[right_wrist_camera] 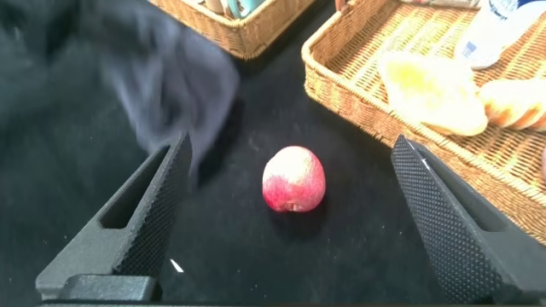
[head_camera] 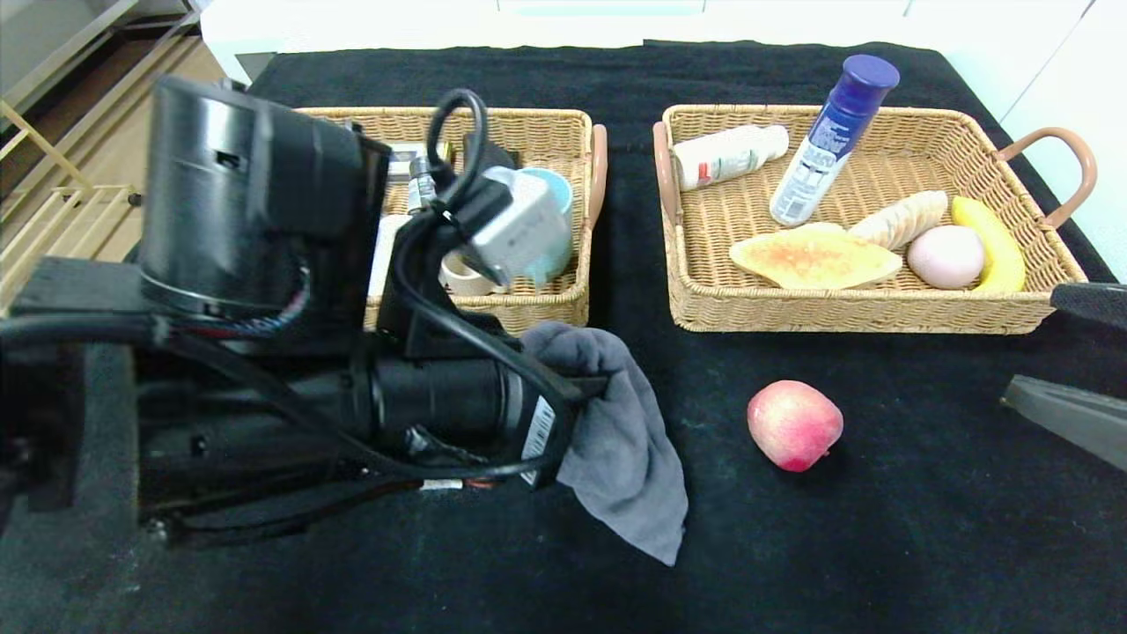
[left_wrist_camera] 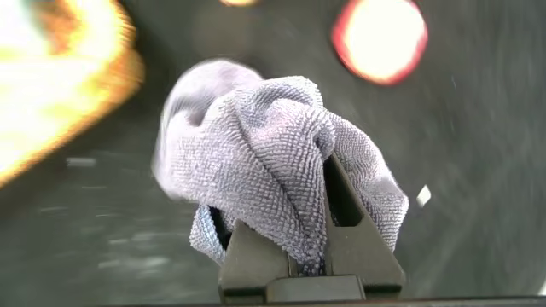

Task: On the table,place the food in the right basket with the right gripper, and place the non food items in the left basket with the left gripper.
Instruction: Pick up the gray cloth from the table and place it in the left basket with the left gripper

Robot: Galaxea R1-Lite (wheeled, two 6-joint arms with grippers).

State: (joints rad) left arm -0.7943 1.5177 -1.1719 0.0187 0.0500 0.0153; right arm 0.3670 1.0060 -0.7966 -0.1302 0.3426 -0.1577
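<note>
**Item: grey cloth in left claw, peach loose on table, right claw lined up on it**

- Left gripper (left_wrist_camera: pixel 311 256): fingers pinched tight on a grey cloth (head_camera: pixel 616 431), which hangs from the tips clear of the table (head_camera: pixel 880 546); lower centre of the head frame. A judgement: the cloth is non-food, bound for the left basket (head_camera: pixel 528 308), which lies just above and slightly left of the cloth in that frame, its near rim close by. A mug and small items already sit inside
- Right gripper (right_wrist_camera: pixel 281 213): jaws spread as wide as they go, nothing held; it shows only at the right edge of the head frame
- Peach (head_camera: pixel 794 424): on the black cloth-covered top, centre-right of the head frame, below the right basket (head_camera: pixel 845 308) and well apart from its near rim. In the right wrist frame the peach (right_wrist_camera: pixel 293 178) sits between the two open fingers, a little beyond the tips
- Axis: peach near round, so no long axis to match
- Nearer arm: the right, by judgement
- Right basket contents: flat bread, banana, pale ball, two bottles
</note>
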